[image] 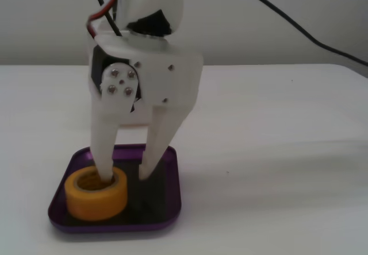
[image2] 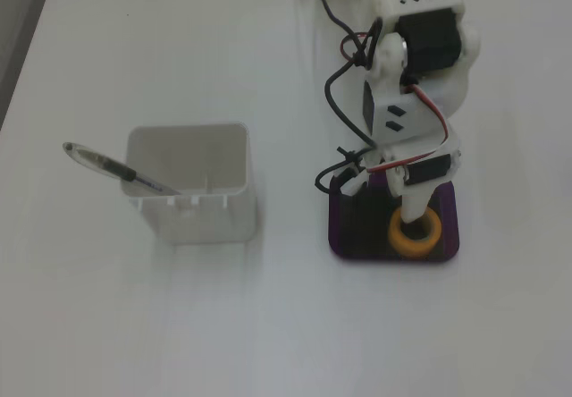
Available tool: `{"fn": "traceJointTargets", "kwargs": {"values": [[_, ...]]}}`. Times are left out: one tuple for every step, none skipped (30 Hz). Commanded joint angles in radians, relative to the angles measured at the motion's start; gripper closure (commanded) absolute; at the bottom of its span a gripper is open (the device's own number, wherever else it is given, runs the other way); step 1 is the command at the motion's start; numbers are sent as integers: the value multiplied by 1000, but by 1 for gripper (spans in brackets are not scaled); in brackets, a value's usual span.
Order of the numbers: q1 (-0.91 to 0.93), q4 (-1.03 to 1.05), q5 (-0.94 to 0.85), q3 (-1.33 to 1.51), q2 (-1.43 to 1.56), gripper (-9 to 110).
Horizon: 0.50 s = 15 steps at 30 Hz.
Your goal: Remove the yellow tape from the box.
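Nearest the lens in a fixed view sits the small yellow-orange roll of tape [image: 95, 193], a short cylinder with a brownish core, lying flat with its hole facing up. It rests inside the shallow purple metallic tray [image: 172, 200], a rectangular box with rounded corners, a raised rim and a dark bottom, and occupies the tray's corner toward 8 o'clock. The white plastic two-finger claw [image: 124, 177] points straight down into the tray. Its jaws are spread: one finger dips into the hole of the roll, the other stands outside the roll's wall at about 3 o'clock from it, its tip close to the tray floor. The roll's wall lies between the two fingers, but whether they press on it cannot be told.

From above, in another fixed view, the roll [image2: 433, 237] lies toward 4 o'clock in the tray [image2: 350, 236]. Well apart from the tray, toward 9 o'clock on the white surface [image2: 179, 325], stands a tall white square container [image2: 192, 196] with a dark pen [image2: 107, 165] leaning out over its rim toward 10 o'clock.
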Motion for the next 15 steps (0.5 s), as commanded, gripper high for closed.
{"fn": "traceJointTargets", "kwargs": {"values": [[-6,-5,8,-40,3,91],[-6,-6,8,-40,-5,91],[-6,-8,8,-40,-12,91],[-6,-8,8,-40,-20,91],[-6,-8,8,-40,-29,91],[-6,-9,8,-40,-37,91],[-6,-9,8,-44,-44,91],[-6,-9,8,-51,-52,91],[-6,-9,8,-57,-61,91],[-6,-9,8,-67,-71,92],[-6,-9,8,-77,-78,92],[-8,-6,8,-89,-86,94],[-8,-2,8,-104,-91,97],[-8,3,15,-121,-95,101],[-8,5,37,-140,-97,103]]}}
